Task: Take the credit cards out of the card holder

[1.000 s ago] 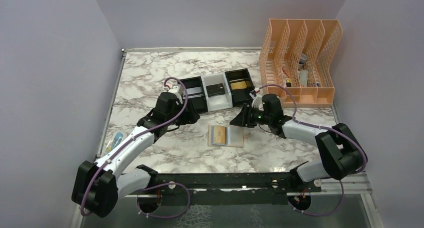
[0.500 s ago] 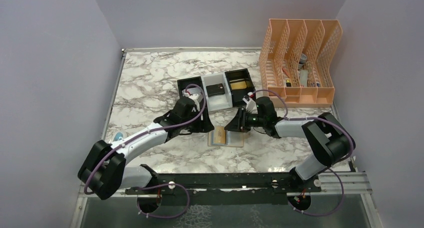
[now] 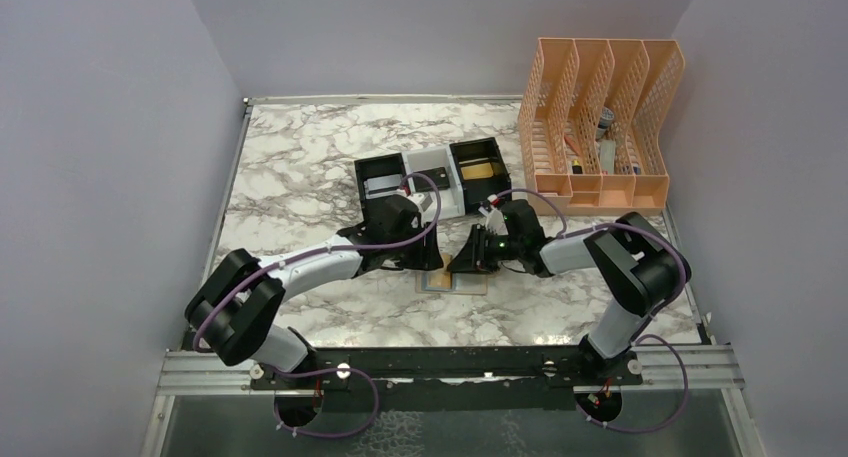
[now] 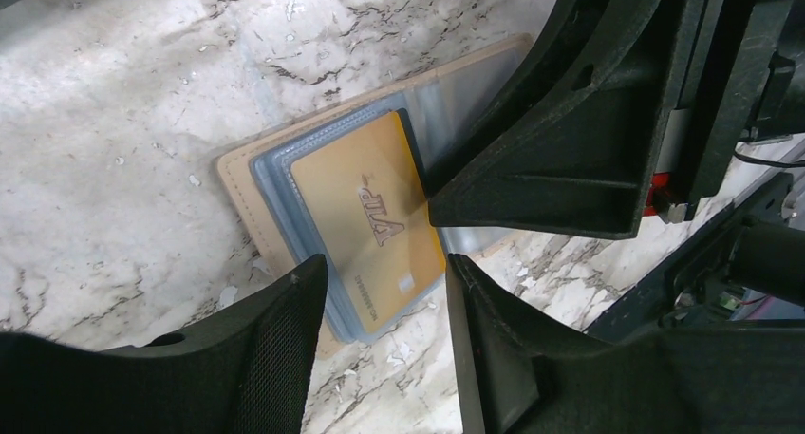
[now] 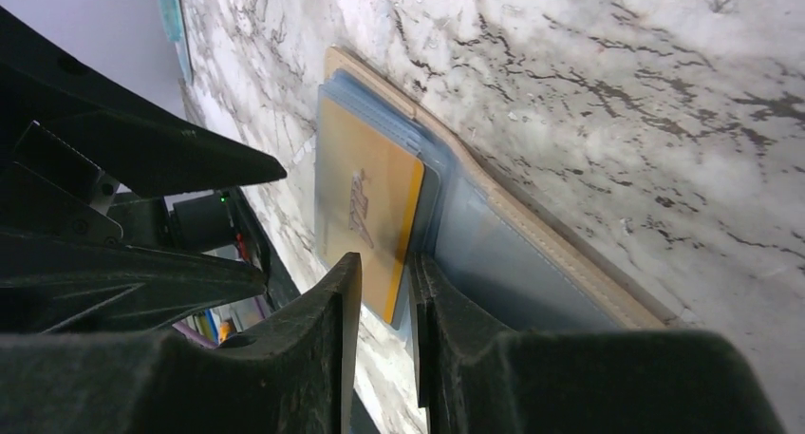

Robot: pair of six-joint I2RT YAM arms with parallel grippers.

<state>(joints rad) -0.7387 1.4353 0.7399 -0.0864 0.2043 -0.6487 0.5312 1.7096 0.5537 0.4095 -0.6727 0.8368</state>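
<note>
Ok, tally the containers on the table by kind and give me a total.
Black bins: 2 (left one, right one)
White bin: 1
Peach file organizer: 1
Tan card holder: 1
Total: 5

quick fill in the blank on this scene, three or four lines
The card in the holder is ___ in colour.
Its printed letters read ___.
The left gripper has its jaws ___.
The middle bin of three is ___.
Missing words: gold; VIP; open; white.
</note>
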